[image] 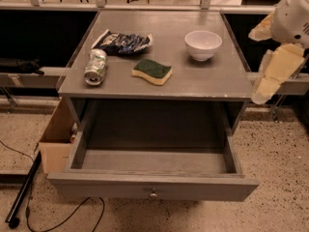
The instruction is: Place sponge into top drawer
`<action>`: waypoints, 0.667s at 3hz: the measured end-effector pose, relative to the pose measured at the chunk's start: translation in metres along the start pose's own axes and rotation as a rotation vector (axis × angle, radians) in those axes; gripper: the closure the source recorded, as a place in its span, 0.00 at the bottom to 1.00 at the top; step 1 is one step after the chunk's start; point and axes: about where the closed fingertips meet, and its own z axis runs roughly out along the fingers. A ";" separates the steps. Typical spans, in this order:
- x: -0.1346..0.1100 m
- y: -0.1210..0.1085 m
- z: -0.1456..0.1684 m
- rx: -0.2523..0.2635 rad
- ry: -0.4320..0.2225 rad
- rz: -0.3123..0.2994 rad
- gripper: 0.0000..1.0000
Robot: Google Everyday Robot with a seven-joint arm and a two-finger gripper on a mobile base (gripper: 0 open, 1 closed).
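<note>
The sponge (152,71), pale yellow foam with a dark green top, lies flat on the grey table top (212,81), near its middle. The top drawer (154,163) below is pulled fully out, with its flat front panel and small round knob (153,195) toward me; nothing shows inside it. My gripper (270,79), cream-coloured under a white arm, hangs off the table's right edge. It is well to the right of the sponge, well above table height, and holds nothing.
On the table top stand a white bowl (203,44) at the back right, a dark blue snack bag (123,42) at the back left and a crushed can (95,66) lying on its side at the left. A brown cardboard box (57,139) stands on the floor left of the drawer. Cables (29,187) lie on the floor.
</note>
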 end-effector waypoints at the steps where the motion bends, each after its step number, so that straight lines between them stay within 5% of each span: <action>1: -0.031 -0.049 0.022 -0.045 -0.055 -0.066 0.00; 2: -0.049 -0.094 0.051 -0.063 -0.233 -0.054 0.00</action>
